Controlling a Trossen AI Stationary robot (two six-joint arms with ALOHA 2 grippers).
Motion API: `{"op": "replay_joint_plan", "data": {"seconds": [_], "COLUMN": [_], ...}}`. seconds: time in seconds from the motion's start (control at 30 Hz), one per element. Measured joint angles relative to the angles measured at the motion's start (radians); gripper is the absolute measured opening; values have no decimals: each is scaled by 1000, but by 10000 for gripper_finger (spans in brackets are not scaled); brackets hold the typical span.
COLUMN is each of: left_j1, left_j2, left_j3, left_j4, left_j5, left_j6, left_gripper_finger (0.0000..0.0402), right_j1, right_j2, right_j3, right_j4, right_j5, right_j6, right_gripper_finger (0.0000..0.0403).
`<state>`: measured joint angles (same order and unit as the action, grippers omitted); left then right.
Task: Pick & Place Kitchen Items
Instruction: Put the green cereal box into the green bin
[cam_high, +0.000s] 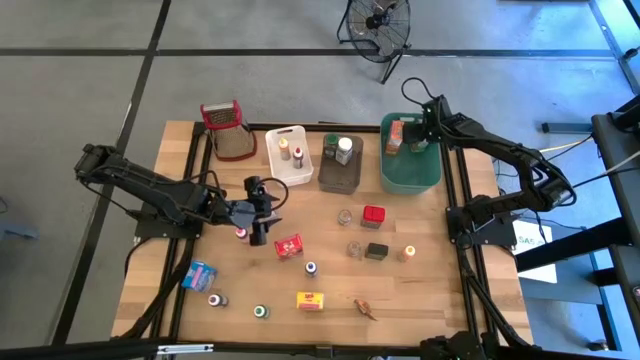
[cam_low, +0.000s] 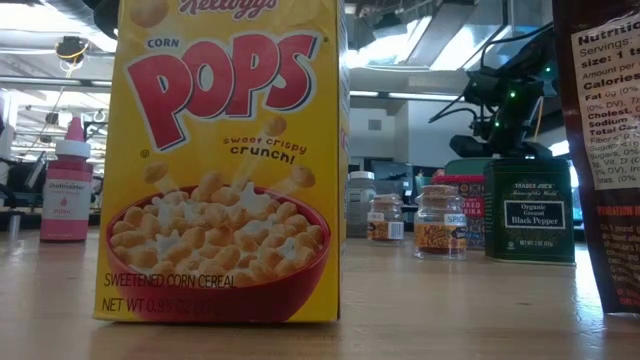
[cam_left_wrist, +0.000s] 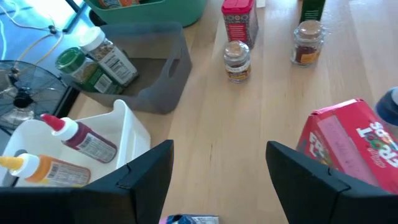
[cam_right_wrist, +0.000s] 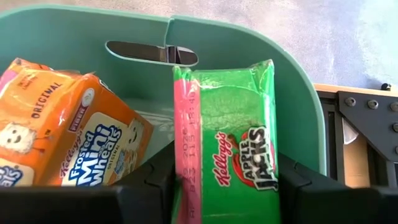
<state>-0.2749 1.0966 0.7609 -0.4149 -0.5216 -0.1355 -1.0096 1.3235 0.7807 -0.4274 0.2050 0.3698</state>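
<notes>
Fingers of the right gripper (cam_right_wrist: 214, 186) clamp a green Apple Jacks box (cam_right_wrist: 227, 143) upright inside the green tub (cam_right_wrist: 249, 43), just beside an orange Frosted Mini-Wheats box (cam_right_wrist: 68, 137). Left gripper (cam_left_wrist: 217, 180) hangs open and empty above the table, a red cereal box (cam_left_wrist: 348, 149) beside one finger.

A green cereal box (cam_right_wrist: 233, 155) is gripped upright between the fingers of the right pincer (cam_right_wrist: 227, 186) inside the green tub (cam_right_wrist: 81, 31), beside a tilted orange cereal box (cam_right_wrist: 68, 137). A red box (cam_high: 288, 246), a yellow box (cam_high: 311, 300), a blue box (cam_high: 199, 274), small jars and capped bottles are scattered across the worktop (cam_high: 430, 290).
</notes>
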Motion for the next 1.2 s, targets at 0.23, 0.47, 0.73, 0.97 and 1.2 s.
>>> {"op": "replay_joint_plan", "data": {"seconds": [0.23, 0.47, 0.73, 0.97, 1.2], "left_j1": [0, 0, 0, 0, 0], "left_j2": [0, 0, 0, 0, 0], "left_j3": [0, 0, 0, 0, 0], "left_j4": [-4, -8, -8, -8, -7], "left_j5": [19, 19, 19, 19, 17], "left_j6": [-8, -8, -9, -15, -10], "left_gripper_finger": [251, 251, 251, 251, 251], "right_j1": [0, 0, 0, 10, 13], "right_j2": [0, 0, 0, -26, -92], "right_j3": [0, 0, 0, 0, 0], "right_j4": [0, 5, 36, 55, 58], "right_j5": [4, 6, 30, 33, 26], "right_j6": [0, 4, 7, -30, -39], "right_gripper_finger": [187, 221, 224, 224, 224]}}
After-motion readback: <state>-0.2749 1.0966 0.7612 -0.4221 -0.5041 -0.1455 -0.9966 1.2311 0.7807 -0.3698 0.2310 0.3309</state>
